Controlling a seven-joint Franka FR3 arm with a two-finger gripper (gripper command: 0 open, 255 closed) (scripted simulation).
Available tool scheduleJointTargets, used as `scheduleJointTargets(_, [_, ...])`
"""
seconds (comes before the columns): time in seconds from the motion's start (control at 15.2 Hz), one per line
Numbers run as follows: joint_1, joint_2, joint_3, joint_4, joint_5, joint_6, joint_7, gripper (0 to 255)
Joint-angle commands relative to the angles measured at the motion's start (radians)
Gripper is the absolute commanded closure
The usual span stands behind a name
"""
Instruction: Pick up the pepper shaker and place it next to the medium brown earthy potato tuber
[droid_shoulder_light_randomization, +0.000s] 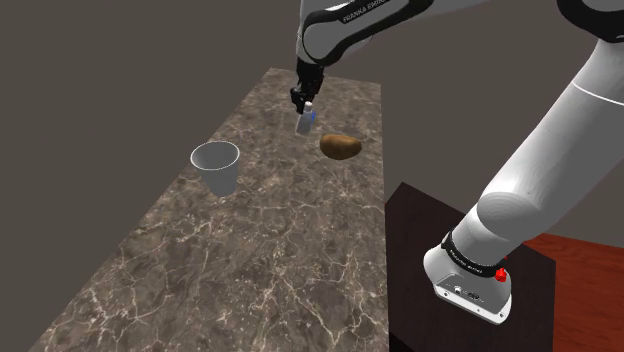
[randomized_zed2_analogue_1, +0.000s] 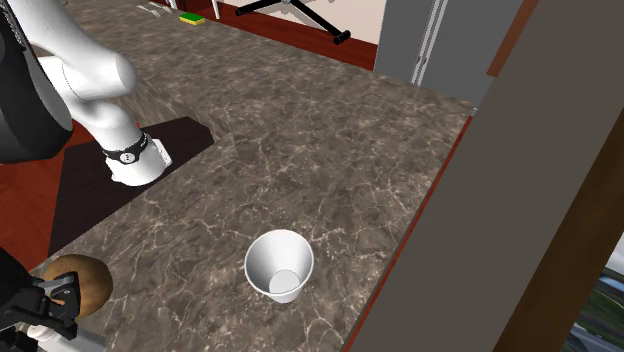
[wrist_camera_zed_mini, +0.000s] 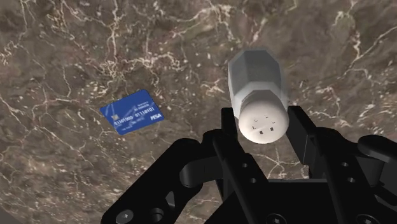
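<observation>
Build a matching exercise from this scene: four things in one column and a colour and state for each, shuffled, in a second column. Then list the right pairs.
Things
1. pepper shaker
2. potato
3. cup
4. card

Colour and state
A. blue, lying flat on the marbled counter
B. brown, lying on the counter, free of the arm
C. white, standing upright with its mouth open, nothing inside
D. pale grey, clasped between the fingers of the gripper

Pairs: 1-D, 2-B, 3-C, 4-A
</observation>
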Motion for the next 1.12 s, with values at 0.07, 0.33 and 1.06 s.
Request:
scheduleJointTargets(0.07, [0.001,0.021,0.0,-0.019,-0.009,0.04,0.01,255])
scheduleJointTargets(0.33, [0.002,0.048,-0.001,-0.043,-0.022,0.09,0.021,255])
scheduleJointTargets(1.06, [0.002,0.058,-0.002,-0.05,-0.026,0.106,0.024,0])
